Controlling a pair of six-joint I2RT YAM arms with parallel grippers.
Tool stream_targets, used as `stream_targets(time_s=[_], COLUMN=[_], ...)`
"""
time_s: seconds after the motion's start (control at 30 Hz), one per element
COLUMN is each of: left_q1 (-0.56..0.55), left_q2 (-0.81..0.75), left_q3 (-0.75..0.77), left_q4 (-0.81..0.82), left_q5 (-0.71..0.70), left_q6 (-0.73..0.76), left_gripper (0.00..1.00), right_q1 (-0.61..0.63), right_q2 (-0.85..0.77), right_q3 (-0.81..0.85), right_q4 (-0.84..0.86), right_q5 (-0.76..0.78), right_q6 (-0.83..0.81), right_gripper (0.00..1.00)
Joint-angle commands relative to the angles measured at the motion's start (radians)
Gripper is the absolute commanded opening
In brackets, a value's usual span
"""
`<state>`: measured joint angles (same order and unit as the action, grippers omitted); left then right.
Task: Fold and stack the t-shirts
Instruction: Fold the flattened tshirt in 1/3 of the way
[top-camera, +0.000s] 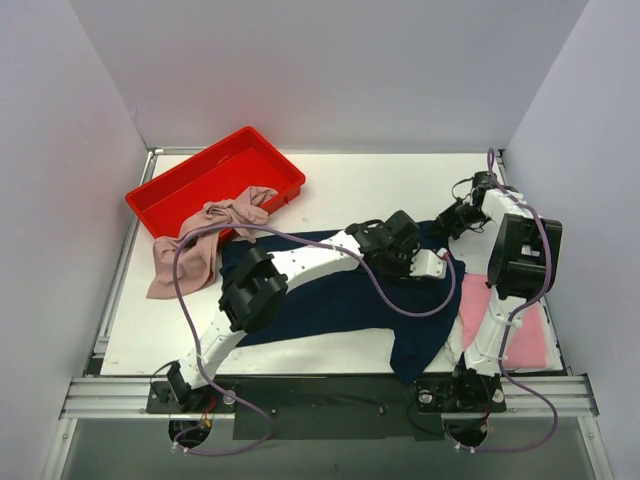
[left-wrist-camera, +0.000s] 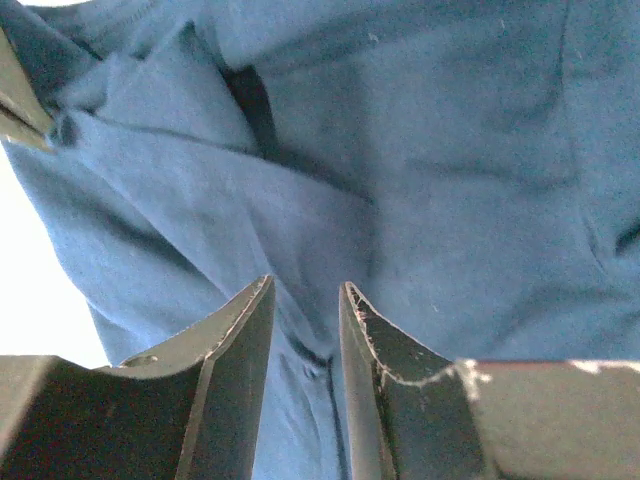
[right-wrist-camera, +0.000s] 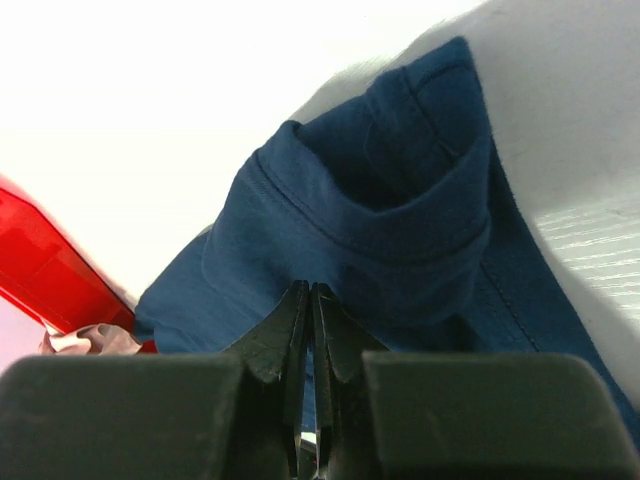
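Toward the right edge of the bench, the right tool pinches the navy t-shirt (a bunched hem); the left tool hangs just over it, narrowly parted.

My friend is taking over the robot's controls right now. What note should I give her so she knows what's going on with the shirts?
Left claw: open, low over the navy shirt, and seems to be gripping nothing.
Right claw: shut on an edge of the navy shirt at its far right side.
Navy shirt: spread out and rumpled in the middle of the table.
Pink shirt: flat at the near right, looks folded.
Beige shirt: crumpled, spilling out of the red tray onto the table.
Done: probably the pink one.
Left: fold navy, fold beige, stack all three.
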<state>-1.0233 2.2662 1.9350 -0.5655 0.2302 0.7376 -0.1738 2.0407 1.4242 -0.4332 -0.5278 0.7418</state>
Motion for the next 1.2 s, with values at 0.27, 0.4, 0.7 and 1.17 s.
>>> stream_targets(time_s=[0.27,0.4,0.7,1.17], left_q1=[-0.021,-0.029,-0.035,-0.024], left_q2=[0.104,0.150,0.162,0.158], left_q3=[0.116,0.142,0.153,0.255], left_q4=[-0.085,-0.033,0.025,-0.117], left_q5=[0.183,0.077,-0.066,0.041], left_q6=[0.125,0.106,0.083,0.016], left_gripper=[0.52,0.44,0.41,0.00], right_q1=[0.014,0.016,0.016,0.017], right_q2=[-0.007,-0.007,-0.013,-0.053], right_q3=[0.022,0.019,-0.004,-0.022], right_q4=[-0.009,-0.010,0.005,-0.010], right_q5=[-0.006,-0.005,-0.020,-0.011], right_q6=[-0.007,-0.018,-0.028,-0.062], right_gripper=[0.00,0.00,0.00,0.00])
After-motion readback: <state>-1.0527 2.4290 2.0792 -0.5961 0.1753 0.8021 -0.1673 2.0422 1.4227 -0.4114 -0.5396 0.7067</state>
